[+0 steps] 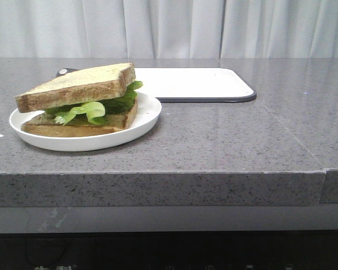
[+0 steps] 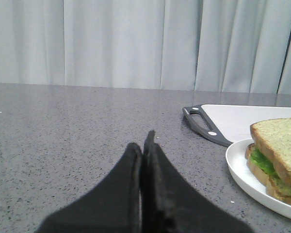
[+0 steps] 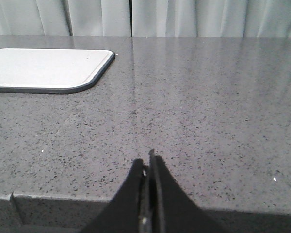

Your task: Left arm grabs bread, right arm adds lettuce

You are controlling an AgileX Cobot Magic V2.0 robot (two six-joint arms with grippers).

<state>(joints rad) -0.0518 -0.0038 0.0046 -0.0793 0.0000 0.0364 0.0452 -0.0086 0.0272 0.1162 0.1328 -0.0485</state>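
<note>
Both pairs of jaws are sitting clenched with nothing between them, each seen only from its own wrist camera.

Front view: two thick square slices of golden-brown toast (image 1: 81, 84) are lying stacked on a round white plate (image 1: 145, 121), with bright green ruffled lettuce leaves (image 1: 96, 108) sandwiched between them and poking out at the edges. Just behind the plate, a white cutting board with a dark grey rim (image 1: 197, 83) is lying flat on the speckled grey stone counter (image 1: 242, 135).

Left wrist view: the black left gripper (image 2: 144, 145) is hovering over bare counter, apart from the plate.

Right wrist view: the black right gripper (image 3: 148, 167) is hanging near the counter's front edge, well apart from the board.
</note>
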